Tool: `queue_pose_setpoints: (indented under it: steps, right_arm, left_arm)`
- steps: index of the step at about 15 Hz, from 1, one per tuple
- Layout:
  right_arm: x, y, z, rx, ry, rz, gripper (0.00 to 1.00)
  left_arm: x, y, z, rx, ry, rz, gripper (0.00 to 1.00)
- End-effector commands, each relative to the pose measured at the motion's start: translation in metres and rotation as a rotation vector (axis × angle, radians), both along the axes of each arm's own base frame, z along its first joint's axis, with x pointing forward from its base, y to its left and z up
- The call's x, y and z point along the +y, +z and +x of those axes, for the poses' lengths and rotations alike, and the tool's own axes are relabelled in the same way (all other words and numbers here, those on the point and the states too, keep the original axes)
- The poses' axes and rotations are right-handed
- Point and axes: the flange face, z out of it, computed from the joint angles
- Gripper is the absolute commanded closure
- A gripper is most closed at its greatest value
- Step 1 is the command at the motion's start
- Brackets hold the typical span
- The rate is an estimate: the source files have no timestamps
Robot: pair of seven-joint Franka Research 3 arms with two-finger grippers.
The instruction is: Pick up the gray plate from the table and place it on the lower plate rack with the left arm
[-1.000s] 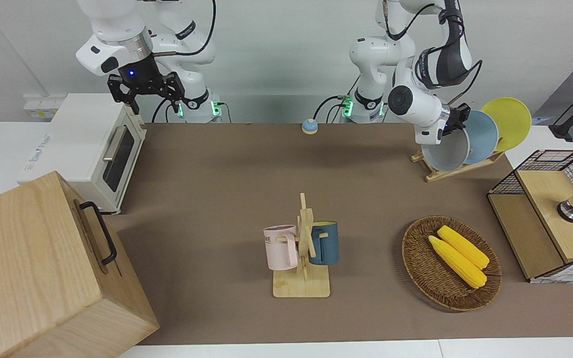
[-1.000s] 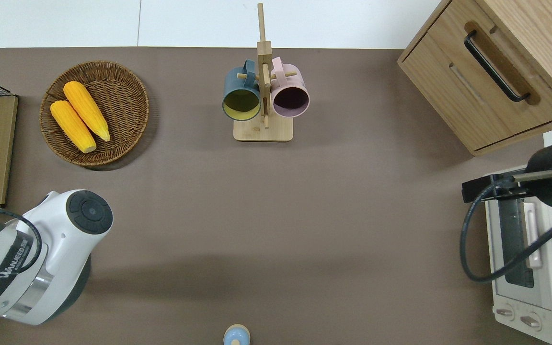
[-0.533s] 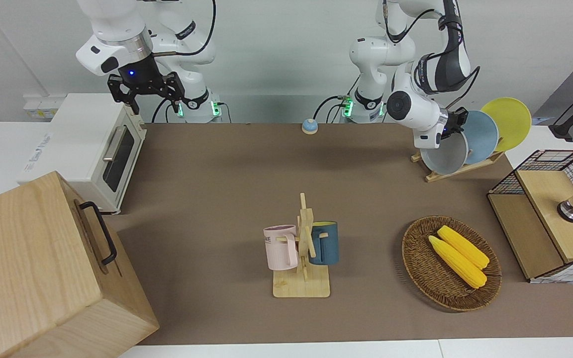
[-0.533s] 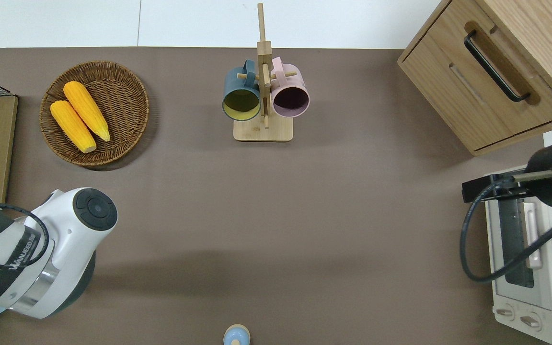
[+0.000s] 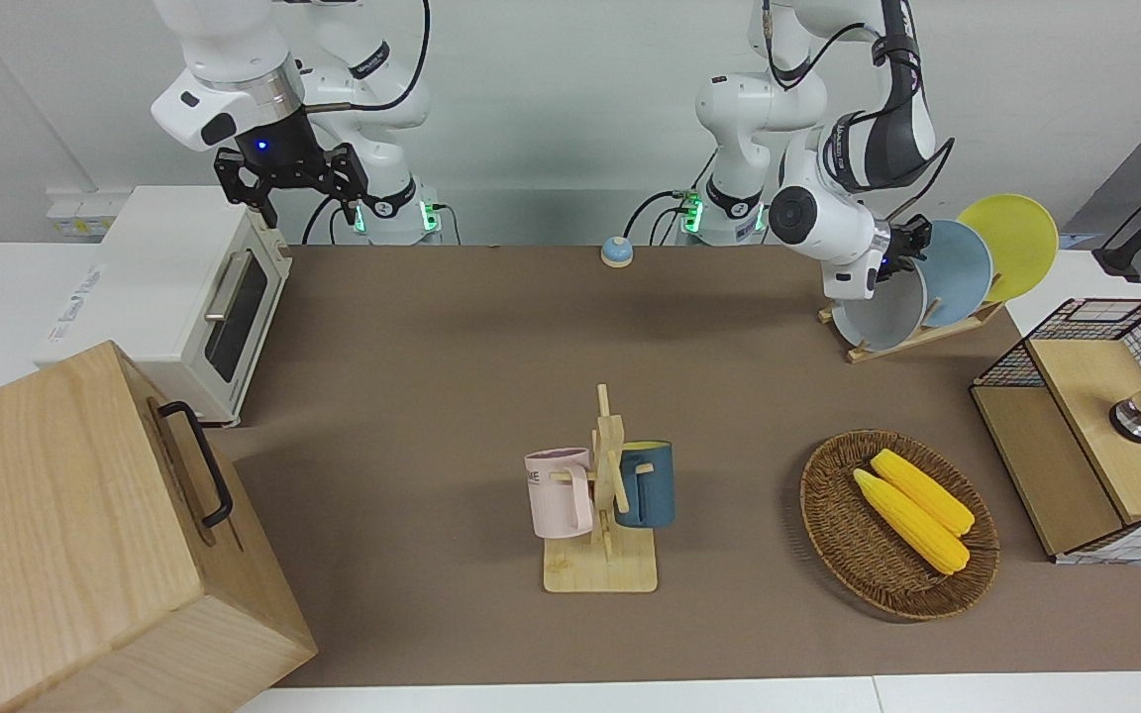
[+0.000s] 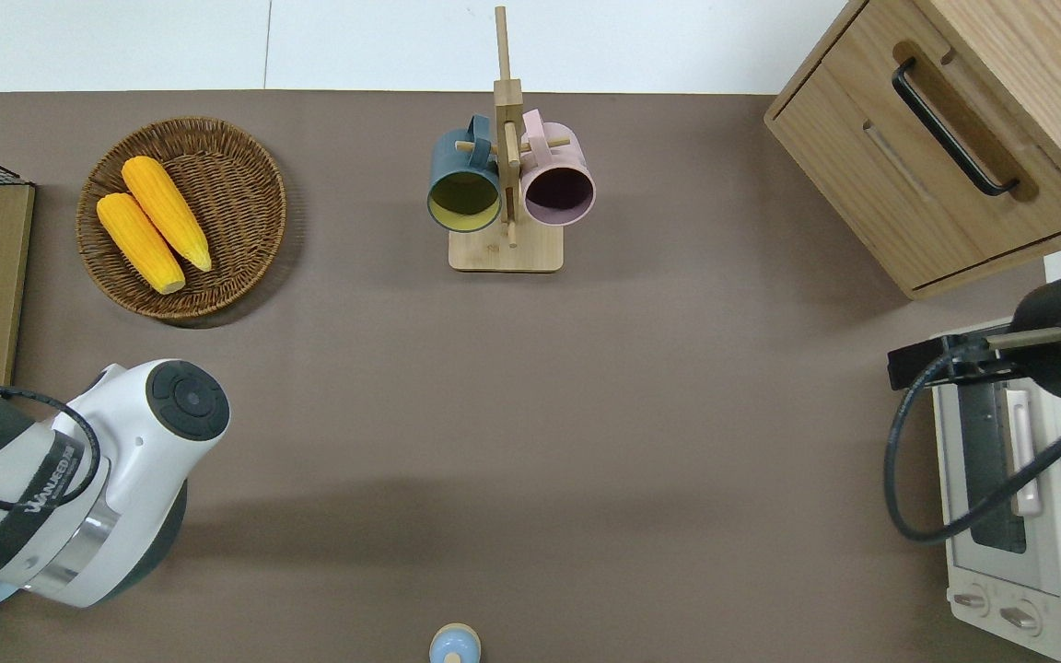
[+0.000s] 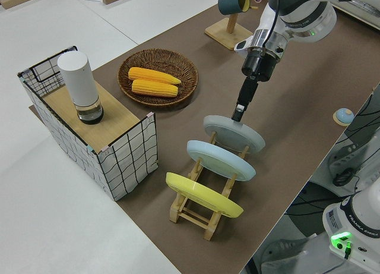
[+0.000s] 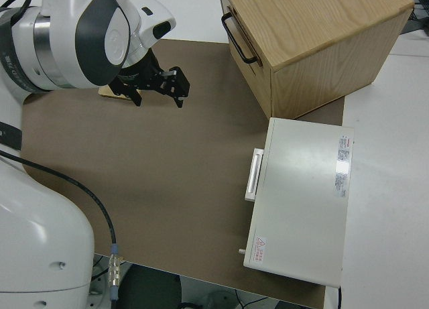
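The gray plate (image 7: 234, 134) stands tilted in the plate rack (image 7: 205, 205), in the slot at the end of the rack toward the middle of the bench (image 5: 452, 337). Beside it in the same rack sit the light blue plate (image 7: 221, 160) and then the yellow plate (image 7: 203, 195), each leaning the same way. The rack stands at the left arm's end of the bench, near the robots.

The left gripper (image 7: 238, 113) points down at the upper rim of the gray plate, and its fingers (image 7: 240, 110) are at that rim. Whether they are clamped on the plate or have let go of it cannot be told. In the front view the gripper is mostly hidden by the left arm (image 5: 828, 223), which bends over the rack.

The right arm (image 5: 224, 79) is parked, and the right gripper (image 5: 304, 193) has its fingers spread with nothing between them.

Farther from the robots than the rack lies a wicker basket (image 5: 843, 535) with two corn cobs (image 5: 912, 515) in it. A wooden mug stand (image 5: 605, 505) with a pink mug (image 5: 559, 492) and a dark blue mug (image 5: 648, 483) stands near the middle of the bench.
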Motion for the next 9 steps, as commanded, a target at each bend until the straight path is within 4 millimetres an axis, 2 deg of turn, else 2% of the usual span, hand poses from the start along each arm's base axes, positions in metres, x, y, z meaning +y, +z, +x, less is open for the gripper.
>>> queue_pose_setpoints:
  steps: [1,9]
  right_arm:
    - [0.000,0.003,-0.003,0.007,0.000,0.005,0.013]
    - [0.000,0.003,-0.003,0.007,0.000,0.005,0.011]
  left_arm:
    - [-0.001,-0.002,0.001,0.000,-0.017,0.022,0.00]
    - [-0.011,0.030,0.016,-0.032,-0.013,-0.042,0.00]
